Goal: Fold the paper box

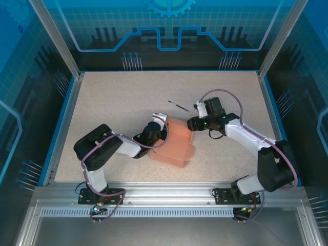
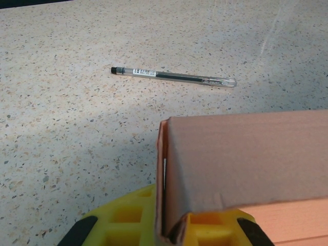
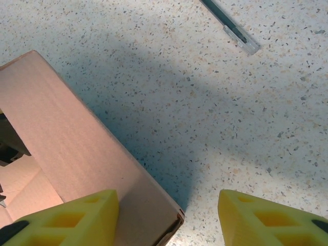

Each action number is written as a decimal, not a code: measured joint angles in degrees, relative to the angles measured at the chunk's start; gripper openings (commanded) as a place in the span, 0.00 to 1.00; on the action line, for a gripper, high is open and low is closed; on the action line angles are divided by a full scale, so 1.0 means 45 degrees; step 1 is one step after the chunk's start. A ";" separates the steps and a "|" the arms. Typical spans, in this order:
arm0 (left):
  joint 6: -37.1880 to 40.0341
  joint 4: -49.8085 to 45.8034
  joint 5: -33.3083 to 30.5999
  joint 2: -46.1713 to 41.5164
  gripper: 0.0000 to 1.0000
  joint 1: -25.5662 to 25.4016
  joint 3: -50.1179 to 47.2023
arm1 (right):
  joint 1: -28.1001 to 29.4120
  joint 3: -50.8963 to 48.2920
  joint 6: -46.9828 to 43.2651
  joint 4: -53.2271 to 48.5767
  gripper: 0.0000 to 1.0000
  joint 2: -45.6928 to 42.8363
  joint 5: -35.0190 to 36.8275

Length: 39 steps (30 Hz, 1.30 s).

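Salmon-pink paper box (image 1: 174, 146), long axis roughly near-far; left tool (image 1: 158, 123) pinching wall.

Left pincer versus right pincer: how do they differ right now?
The left pincer is shut on a wall of the paper box; the right pincer stands open, gripping nothing. In the top view the left pincer is at the box's left end, the right pincer at its right end, a box corner between its fingers. Both have yellow fingers.
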 measured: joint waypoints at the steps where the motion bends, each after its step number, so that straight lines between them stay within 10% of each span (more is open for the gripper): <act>1: 0.0000 0.0019 0.0000 0.0000 0.00 0.0000 -0.0015 | 0.0000 0.0005 0.0000 -0.0049 0.56 -0.0058 -0.0029; 13: -0.0029 -0.1608 -0.0039 -0.0816 0.00 0.0078 0.0117 | 0.0000 0.0170 -0.0160 -0.0544 0.57 -0.1792 0.0495; 39: 0.4308 -1.7656 0.5396 -0.0257 0.00 0.2603 0.9224 | 0.0000 0.0719 -0.0243 -0.1185 0.58 -0.3186 0.1185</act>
